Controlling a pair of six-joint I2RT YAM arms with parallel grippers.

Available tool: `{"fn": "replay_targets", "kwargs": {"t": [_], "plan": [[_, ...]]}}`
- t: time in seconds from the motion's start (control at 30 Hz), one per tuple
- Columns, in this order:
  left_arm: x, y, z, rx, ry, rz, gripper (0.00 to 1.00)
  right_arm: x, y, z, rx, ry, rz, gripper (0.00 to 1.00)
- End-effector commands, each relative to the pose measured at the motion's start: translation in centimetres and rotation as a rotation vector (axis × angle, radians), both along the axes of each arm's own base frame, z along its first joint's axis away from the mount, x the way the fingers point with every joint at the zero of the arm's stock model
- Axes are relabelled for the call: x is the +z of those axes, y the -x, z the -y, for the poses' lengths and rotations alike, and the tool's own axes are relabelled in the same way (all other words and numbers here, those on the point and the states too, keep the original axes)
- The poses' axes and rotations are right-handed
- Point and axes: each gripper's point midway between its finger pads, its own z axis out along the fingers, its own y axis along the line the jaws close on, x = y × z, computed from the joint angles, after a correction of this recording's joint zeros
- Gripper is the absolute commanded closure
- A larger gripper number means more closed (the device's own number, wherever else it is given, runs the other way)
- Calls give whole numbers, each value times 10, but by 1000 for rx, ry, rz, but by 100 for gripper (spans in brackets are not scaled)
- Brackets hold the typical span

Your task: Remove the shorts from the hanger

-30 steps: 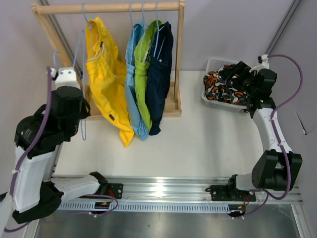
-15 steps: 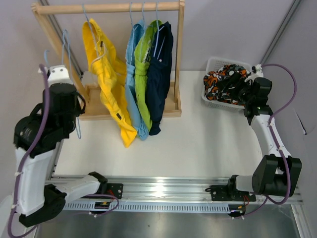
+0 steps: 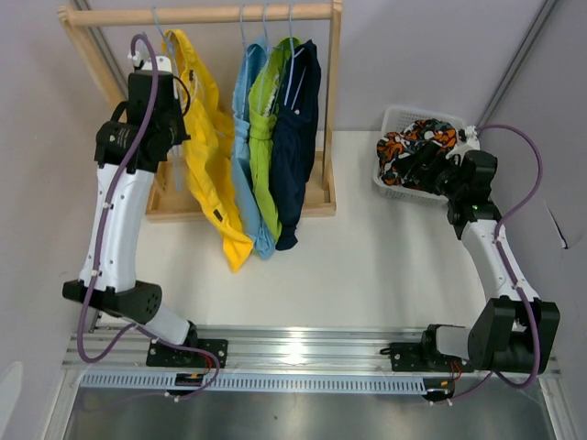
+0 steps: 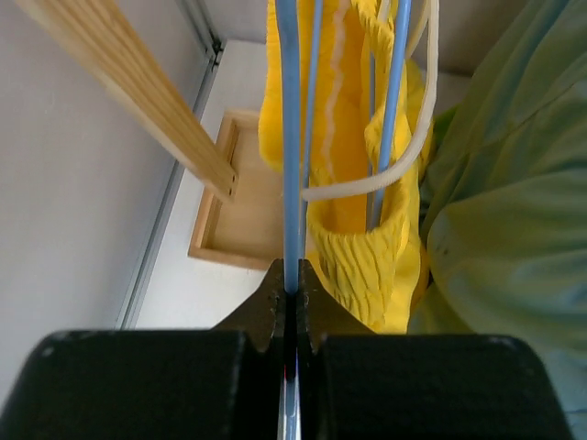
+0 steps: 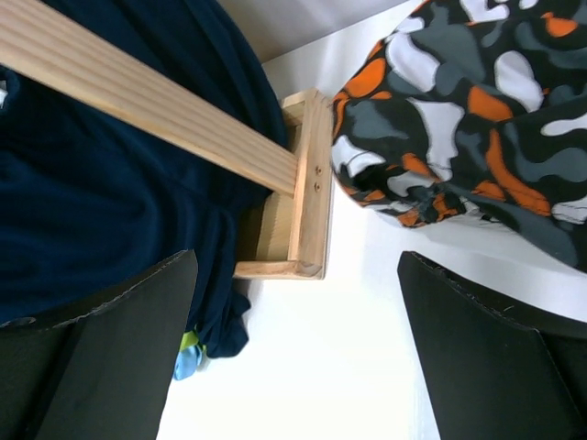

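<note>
Yellow shorts, light blue shorts, lime green shorts and navy shorts hang on hangers from the wooden rack. The orange-black-white patterned shorts lie in a white basket. My left gripper is raised beside the yellow shorts and is shut on a light blue hanger wire. My right gripper is open and empty at the basket's near side, with the patterned shorts just ahead of it.
The rack's wooden base and right post stand between the hanging shorts and the basket. In the right wrist view the post crosses in front of the navy shorts. A white drawstring loops off the yellow shorts.
My left arm has swung up and right from the rack's left side, carrying the blue hanger to the rail beside the yellow shorts. My right gripper has shifted slightly left and down.
</note>
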Motion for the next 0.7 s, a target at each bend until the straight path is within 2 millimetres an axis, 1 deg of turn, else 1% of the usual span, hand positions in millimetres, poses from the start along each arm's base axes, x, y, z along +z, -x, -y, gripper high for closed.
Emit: {"fn": "replay_targets", "kwargs": {"t": [0.0,0.03,0.07,0.13,0.2,0.23,0.27,0.3,0.37,0.4,0.47,0.5,0.53,0.57,0.67], "plan": [[55,-13,-3,-15,25,178,100,15,5,-12,46,23,58,1],[59,-17,-4,-12,28,194,100,10,8,-14,50,22,30,1],[61,-18,-4,-15,32,201,100,13,9,-18,59,24,34,1],[64,-22,-7,-6,40,218,100,13,9,-20,56,29,27,1],[64,-25,-11,-2,41,225,100,17,9,-20,48,36,32,0],[63,-27,-12,-2,40,225,100,16,12,-30,64,39,24,1],[61,-29,-14,1,40,222,100,16,12,-32,64,41,21,1],[61,-32,-20,8,44,226,100,19,14,-40,79,42,26,1],[60,-35,-26,17,52,224,100,19,16,-45,79,48,16,1],[59,-39,-32,26,59,224,100,20,19,-54,98,51,19,1],[60,-42,-38,42,56,225,100,19,21,-59,93,66,11,1],[57,-45,-44,57,49,216,100,18,25,-67,103,73,4,1],[59,-46,-47,64,47,220,100,18,26,-69,104,74,4,0],[56,-48,-52,77,47,213,100,17,28,-73,108,76,-1,1],[54,-57,-55,69,57,209,100,15,34,-83,115,79,-10,1]]}}
